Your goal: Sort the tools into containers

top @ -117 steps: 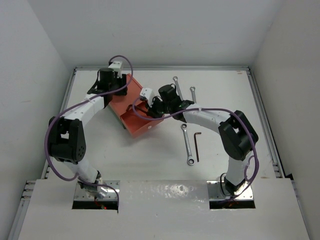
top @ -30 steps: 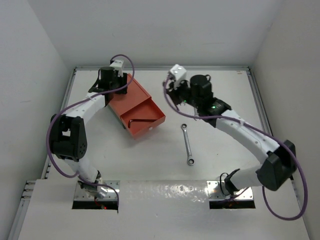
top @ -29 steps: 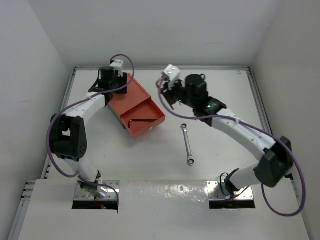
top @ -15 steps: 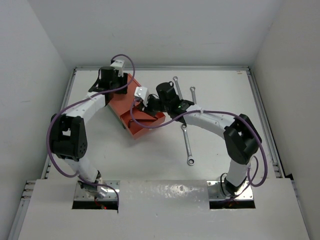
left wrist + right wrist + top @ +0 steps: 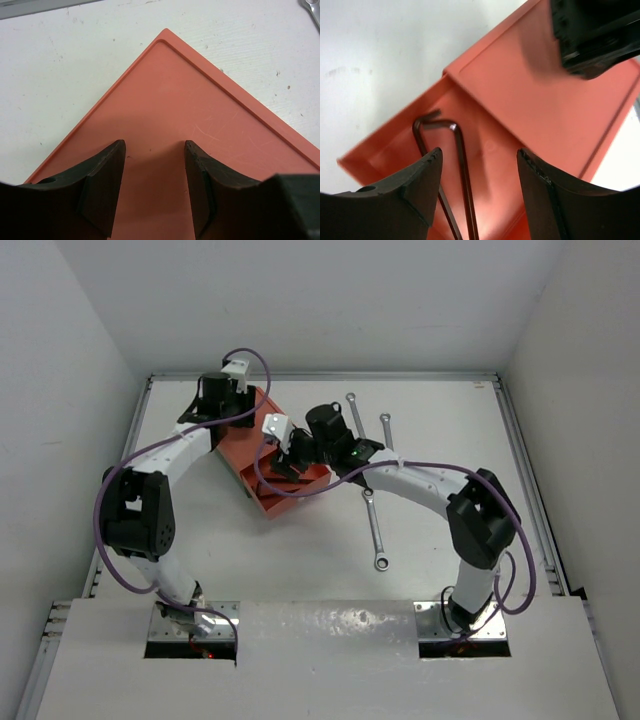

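Note:
The orange-red box (image 5: 240,445) has its upper drawer (image 5: 275,502) pulled open. My right gripper (image 5: 283,455) hangs over that drawer, open and holding nothing. In the right wrist view two dark hex keys (image 5: 461,165) (image 5: 420,142) lie side by side on the drawer floor (image 5: 390,150) below the right gripper (image 5: 479,151). My left gripper (image 5: 228,410) sits on the box top (image 5: 200,100). Its fingers (image 5: 105,180) are a little apart with nothing between them. Three silver wrenches lie on the table: one near the middle (image 5: 375,530), two at the back (image 5: 352,406) (image 5: 386,428).
White walls close the table on three sides, with a metal rail along the back edge (image 5: 320,376). The left arm's black gripper body (image 5: 595,35) shows over the box top in the right wrist view. A wrench end (image 5: 312,7) peeks in at the left wrist view's top right corner.
My right gripper has swung back over the open orange drawer, and its jaws have opened. The left arm has not moved.

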You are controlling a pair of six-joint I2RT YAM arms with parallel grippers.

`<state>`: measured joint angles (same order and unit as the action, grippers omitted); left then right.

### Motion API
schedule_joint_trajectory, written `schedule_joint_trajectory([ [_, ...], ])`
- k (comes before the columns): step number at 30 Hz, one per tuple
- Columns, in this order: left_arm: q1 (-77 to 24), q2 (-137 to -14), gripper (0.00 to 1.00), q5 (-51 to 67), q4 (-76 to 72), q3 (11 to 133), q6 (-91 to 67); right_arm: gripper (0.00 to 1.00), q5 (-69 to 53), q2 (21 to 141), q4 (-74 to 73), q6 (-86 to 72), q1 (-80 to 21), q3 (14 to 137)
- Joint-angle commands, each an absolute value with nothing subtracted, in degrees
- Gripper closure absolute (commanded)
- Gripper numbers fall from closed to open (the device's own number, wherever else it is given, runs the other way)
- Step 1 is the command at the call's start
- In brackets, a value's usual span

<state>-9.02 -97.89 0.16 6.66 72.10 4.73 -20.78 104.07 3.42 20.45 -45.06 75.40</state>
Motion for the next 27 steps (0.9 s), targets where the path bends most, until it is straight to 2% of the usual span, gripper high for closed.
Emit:
schedule_joint_trajectory([
  [1,-9.3,-100.7,0.52,-1.8,13.6,71.0,5.4,0.39,-16.0,98.9,6.8,10.5,-45.5,80.2],
  [4,-9.4,-100.2,0.52,-2.1,12.8,70.2,5.8,0.44,-12.1,94.1,4.1,3.1,-45.5,78.5],
  [7,-9.3,-100.0,0.52,-2.1,12.1,70.0,5.8,0.58,-7.0,90.8,2.3,-1.6,-45.4,71.6],
  [8,-9.3,-100.1,0.52,-2.0,12.1,70.1,5.8,0.66,-6.7,89.3,0.0,-2.0,-45.5,70.2],
  [10,-9.3,-100.4,0.52,-1.8,12.2,70.3,5.8,0.74,-5.9,88.2,-3.9,-4.1,-45.4,67.0],
  [11,-9.3,-100.4,0.52,-1.7,12.3,70.3,5.8,0.81,-5.5,87.2,-6.2,-5.0,-45.5,65.8],
  [15,-9.3,-100.6,0.52,-1.4,12.1,70.0,6.3,0.96,-7.1,84.8,-3.4,-8.3,-46.0,54.9],
  [20,-9.3,-101.2,0.53,-1.4,12.2,69.8,6.3,1.00,-8.6,86.6,6.2,-11.1,-45.9,49.7],
  [27,-9.3,-101.1,0.53,-1.2,12.0,69.3,6.2,1.00,-9.1,96.7,14.6,-11.4,-46.0,57.5],
])
